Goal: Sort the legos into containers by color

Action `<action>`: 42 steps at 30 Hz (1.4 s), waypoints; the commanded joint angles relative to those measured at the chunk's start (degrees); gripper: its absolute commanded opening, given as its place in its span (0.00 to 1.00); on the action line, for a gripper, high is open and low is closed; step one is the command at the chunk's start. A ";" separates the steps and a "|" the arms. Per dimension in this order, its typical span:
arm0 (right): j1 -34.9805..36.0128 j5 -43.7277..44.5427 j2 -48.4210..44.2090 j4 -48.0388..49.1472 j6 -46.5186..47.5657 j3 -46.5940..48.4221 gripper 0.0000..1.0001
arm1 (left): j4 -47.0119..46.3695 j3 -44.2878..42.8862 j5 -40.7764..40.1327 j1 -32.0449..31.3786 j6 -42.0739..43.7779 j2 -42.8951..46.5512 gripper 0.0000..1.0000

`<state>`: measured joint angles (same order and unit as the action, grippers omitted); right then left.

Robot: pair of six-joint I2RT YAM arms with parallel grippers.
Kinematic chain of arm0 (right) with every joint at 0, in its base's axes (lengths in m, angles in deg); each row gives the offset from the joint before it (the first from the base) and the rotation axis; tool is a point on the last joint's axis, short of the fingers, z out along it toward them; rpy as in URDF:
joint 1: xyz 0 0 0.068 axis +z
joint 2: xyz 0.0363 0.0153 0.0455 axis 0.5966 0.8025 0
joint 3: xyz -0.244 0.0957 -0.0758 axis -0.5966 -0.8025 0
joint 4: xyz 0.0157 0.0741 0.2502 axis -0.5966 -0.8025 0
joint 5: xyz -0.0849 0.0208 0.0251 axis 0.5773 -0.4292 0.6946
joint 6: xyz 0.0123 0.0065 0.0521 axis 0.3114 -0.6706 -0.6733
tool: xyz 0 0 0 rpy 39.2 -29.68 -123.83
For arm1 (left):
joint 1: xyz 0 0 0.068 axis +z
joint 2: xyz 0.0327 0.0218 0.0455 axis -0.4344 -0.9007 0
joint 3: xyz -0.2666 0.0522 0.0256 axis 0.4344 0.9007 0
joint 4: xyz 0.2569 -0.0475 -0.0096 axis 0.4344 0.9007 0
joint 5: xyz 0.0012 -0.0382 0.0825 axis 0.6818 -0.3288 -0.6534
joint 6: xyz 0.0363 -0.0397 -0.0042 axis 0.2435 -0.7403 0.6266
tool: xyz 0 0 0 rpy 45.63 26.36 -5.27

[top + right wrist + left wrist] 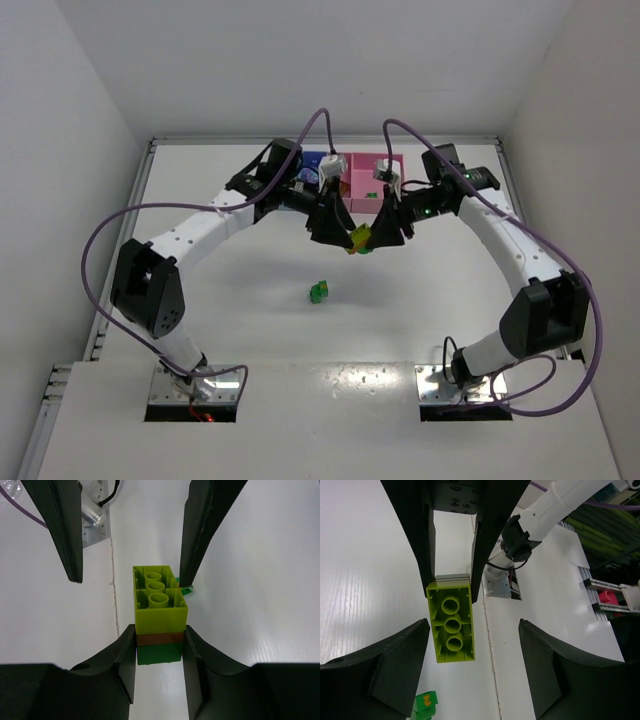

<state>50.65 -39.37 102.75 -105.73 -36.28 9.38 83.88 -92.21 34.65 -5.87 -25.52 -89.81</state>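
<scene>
Main worry here is the pull-apart. The right gripper (159, 637) has its fingers clamped on the brown and green layers at its own end of the clump (360, 238), and that's a pretty thin band to hang on by. The left gripper (474, 625) is spread wide on either side of the lime brick (451, 625), with a clear gap on both sides and no contact.

If the left one closes off-centre, I reckon it shoves the brick sideways and levers the whole stack out of the right pinch. If it grabs fine but yanks at an angle, the layers could let go suddenly. Then a piece drops to the table (250, 300) or skitters off toward the loose green lego (319, 291) lying nearer the arm bases. A pad riding over the open edge of the brick could also slip.

Where it is: the clump is held up in the air over the middle of the table. It's just on the near side of the containers (396, 162) and not over any bin.

Orientation: the lime brick's long axis runs along the line between the two grippers, roughly left-right in the overhead view. Its free end points toward the left gripper. The hollow face with the three tubes is turned up toward both wrist cameras, and the brown and green layers sit on the opposite side.
</scene>
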 commanded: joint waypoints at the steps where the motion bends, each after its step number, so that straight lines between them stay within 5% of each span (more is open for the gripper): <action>1: 0.57 -1.08 0.86 2.00 1.68 3.05 0.02 | -1.87 -2.11 1.98 -1.07 0.37 -0.78 0.78; 7: 1.62 -1.08 1.39 2.53 1.06 4.72 0.02 | -1.87 -2.11 0.75 -1.08 -0.16 -1.83 0.69; 13: 2.76 -0.47 1.39 3.06 1.06 4.20 0.02 | -2.39 -2.64 -1.71 -1.08 -1.21 -2.36 0.08; 15: 2.77 0.15 1.39 3.06 1.06 3.67 0.02 | -3.53 -1.95 -1.71 -0.56 -2.53 -2.36 0.01; 27: 1.62 3.76 -3.09 1.21 4.22 -4.33 0.02 | -16.28 0.00 -3.11 9.72 -14.13 1.77 0.00; 30: 1.62 4.89 -3.62 1.21 4.22 -4.33 0.02 | -16.28 1.04 -12.22 11.40 -14.13 3.17 0.00; 35: -0.22 5.42 -3.62 2.35 3.17 -4.33 0.02 | -8.58 -2.53 -45.61 12.46 -13.09 -0.41 0.00; 42: -1.97 6.66 -3.62 4.46 0.36 -4.33 0.02 | -3.54 -10.10 -64.46 11.31 -10.18 -10.17 0.15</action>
<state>49.62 -32.33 100.82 -103.83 -35.10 4.90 77.63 -98.35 -17.20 5.95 -36.86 -96.46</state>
